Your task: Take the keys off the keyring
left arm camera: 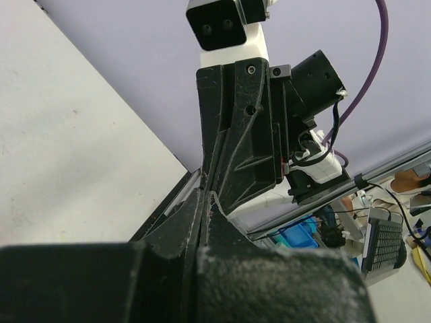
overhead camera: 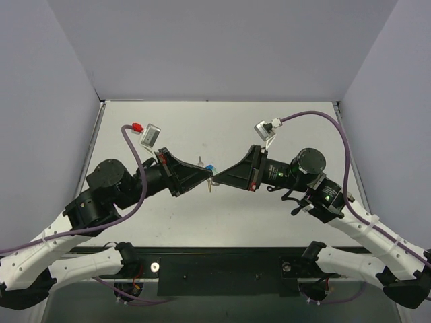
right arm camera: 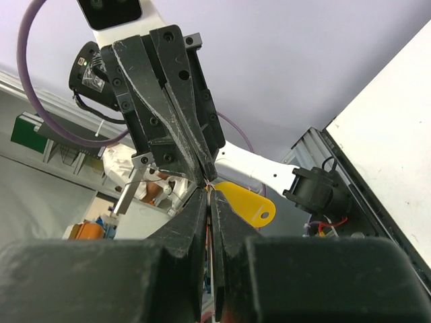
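Nearest the lens, the black arm bases are seen at the near edge of the pale surface point(overhead camera: 236, 128). Above its middle, the left pincer point(overhead camera: 209, 179) and the right pincer point(overhead camera: 218, 179) are brought tip to tip, and both are closed. On the surface behind them, a blue tag point(overhead camera: 211, 168) is partly covered by the tips. The yellow keyring point(right arm camera: 246, 204) is shown by the right wrist view and the top view. It is held in the air just where the tips touch, but which pincer holds it cannot be told. A silver-grey key point(right arm camera: 129, 194) is seen lying on the surface beyond the left fingers. In the left wrist view both are hidden behind the closed fingers.
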Robot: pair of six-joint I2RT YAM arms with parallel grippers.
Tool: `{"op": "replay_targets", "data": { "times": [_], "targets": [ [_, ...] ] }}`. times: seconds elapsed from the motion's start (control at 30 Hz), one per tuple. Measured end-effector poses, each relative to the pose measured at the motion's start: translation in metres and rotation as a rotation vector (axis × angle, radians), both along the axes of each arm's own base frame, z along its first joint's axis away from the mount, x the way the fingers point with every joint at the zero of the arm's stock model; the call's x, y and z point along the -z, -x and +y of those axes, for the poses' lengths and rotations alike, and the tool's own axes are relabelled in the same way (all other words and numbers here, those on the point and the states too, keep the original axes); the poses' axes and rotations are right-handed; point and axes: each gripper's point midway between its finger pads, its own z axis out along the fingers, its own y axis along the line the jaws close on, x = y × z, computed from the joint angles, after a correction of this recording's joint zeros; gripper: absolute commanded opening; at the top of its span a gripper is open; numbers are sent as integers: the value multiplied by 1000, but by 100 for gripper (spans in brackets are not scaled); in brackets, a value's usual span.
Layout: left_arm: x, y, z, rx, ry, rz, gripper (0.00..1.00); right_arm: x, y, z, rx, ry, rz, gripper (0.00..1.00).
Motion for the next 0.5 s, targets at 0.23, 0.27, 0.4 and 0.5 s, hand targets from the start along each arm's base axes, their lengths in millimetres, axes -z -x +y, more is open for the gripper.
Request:
{"op": "replay_targets", "data": {
  "times": [0.23, 0.27, 0.4, 0.5],
  "targets": [
    [-3, 8, -7, 64, -27, -11, 0, -3, 8, -5, -22, 24, -15, 0],
    [-3, 9, -8, 72, -31, -11, 0, -2, 9, -5, -28, 31, -17, 0],
    [-2, 14, -9, 101, -39, -11, 0, -3, 15, -7, -51, 53, -26, 0],
    [-3, 18, -10, 125, -49, -16, 0, -3, 18, -7, -75, 68, -31, 0]
  ]
}}
